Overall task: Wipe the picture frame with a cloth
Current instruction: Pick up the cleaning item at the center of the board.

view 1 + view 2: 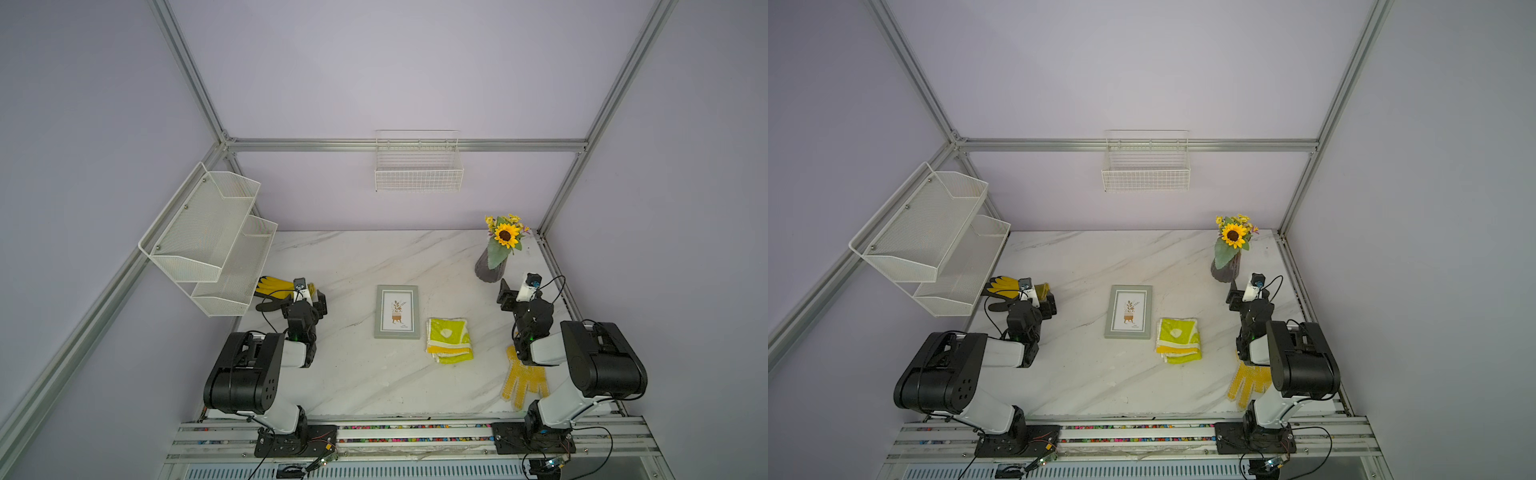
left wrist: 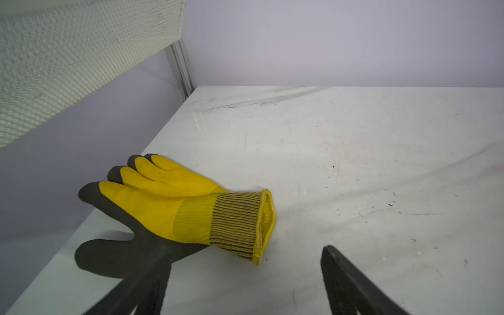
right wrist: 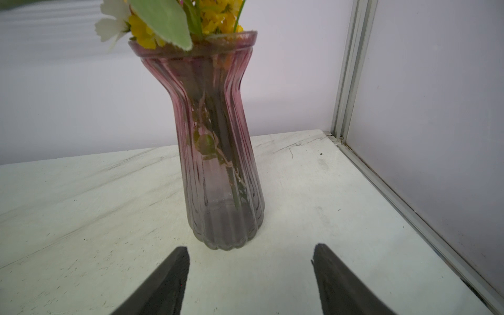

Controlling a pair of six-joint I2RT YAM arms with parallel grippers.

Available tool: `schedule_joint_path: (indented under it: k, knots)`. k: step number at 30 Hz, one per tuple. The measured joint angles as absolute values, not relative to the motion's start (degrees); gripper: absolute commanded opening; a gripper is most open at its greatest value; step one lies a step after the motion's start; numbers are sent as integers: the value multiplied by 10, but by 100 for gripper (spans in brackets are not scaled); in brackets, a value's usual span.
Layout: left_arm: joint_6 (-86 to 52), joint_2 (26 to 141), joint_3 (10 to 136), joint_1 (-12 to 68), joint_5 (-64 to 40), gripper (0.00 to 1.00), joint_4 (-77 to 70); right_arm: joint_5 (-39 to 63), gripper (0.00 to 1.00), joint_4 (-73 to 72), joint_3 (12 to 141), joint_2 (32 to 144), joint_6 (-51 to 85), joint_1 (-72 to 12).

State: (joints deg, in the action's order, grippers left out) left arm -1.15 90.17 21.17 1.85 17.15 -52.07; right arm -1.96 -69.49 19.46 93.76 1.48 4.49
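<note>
Rubber glove (image 2: 163, 207) at left edge of desk (image 2: 354, 163) fronts my left gripper (image 2: 245, 251); vase (image 3: 218, 163) near far-right corner fronts my right gripper (image 3: 251, 246). Both arms folded low, jaws spread, nothing held.

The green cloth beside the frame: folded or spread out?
Folded: the cloth lies as a compact square beside the picture frame, with several stacked layers showing along its near edge.

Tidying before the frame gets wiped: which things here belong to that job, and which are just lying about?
Job: picture frame, cloth.
Lying about: rubber glove, mesh glove, vase of flowers, wire basket, mesh shelf.
</note>
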Motion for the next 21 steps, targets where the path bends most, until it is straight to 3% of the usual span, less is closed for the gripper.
schedule_joint_path:
  k: [2,5,9,14,17,19,21]
  knots:
    - [-6,889,228,18,164,72,-472,-42,70,-695,194,936,22,45]
    - [-21,820,308,19,159,40,-287,-83,68,-636,200,886,31,38]
    - [-98,731,445,28,144,35,-101,-148,68,-463,265,752,54,-11]
    - [-205,665,499,57,90,43,66,-231,64,-246,346,603,98,-152]
    - [-262,671,523,62,33,41,183,-248,63,-95,389,558,156,-218]
    - [-289,686,545,68,-3,32,241,-255,63,-1,410,546,200,-262]
    - [-309,709,577,91,-25,31,295,-264,68,97,431,552,256,-318]
